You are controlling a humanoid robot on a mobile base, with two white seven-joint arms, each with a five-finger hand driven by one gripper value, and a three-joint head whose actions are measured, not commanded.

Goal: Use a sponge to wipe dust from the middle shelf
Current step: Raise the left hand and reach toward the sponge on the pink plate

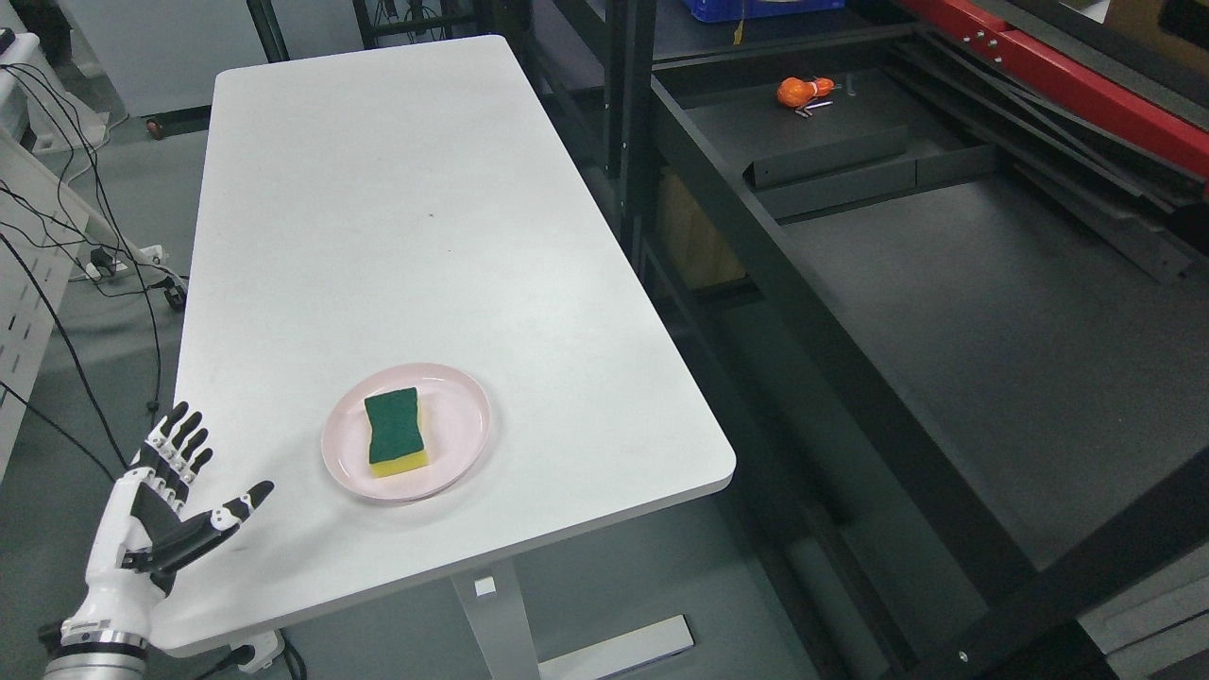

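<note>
Currently pre-grasp: left hand (pixel 156 515) spread, holding nothing, hovering at the white table (pixel 397 208) edge, left of the pink plate (pixel 463 453). Sponge (pixel 395 432) flat on that plate, green side up. Best approached from above, pinching the long sides without dragging the plate. Then across to the dark shelf (pixel 992 349) on the right; black frame post (pixel 652 132) between, orange object (pixel 803 91) far back.

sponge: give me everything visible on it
The sponge is a two-layer block: dark green scouring pad on top, yellow foam beneath, with wavy long sides. It lies flat, green face up, near the middle of the pink plate on the white table. Only the plate touches it; the left hand is apart.
</note>
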